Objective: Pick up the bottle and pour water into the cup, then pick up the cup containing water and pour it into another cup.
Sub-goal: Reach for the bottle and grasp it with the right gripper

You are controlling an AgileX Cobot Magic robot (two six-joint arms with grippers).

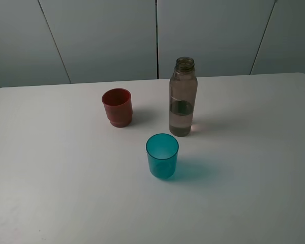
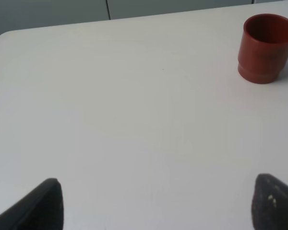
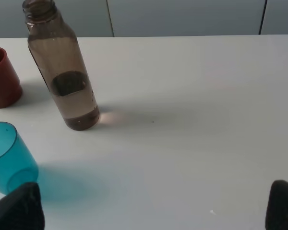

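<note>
Left end effector [image 2: 158, 206] and right end effector [image 3: 151, 211] gape wide.

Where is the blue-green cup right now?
In the high view the teal cup stands upright near the middle of the table, nearest the camera, just in front of the bottle and right of the red cup, touching neither.

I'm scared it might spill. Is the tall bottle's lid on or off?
Off. The bottle stands upright on the table, and its threaded neck is bare and open, with no cap on it.
</note>
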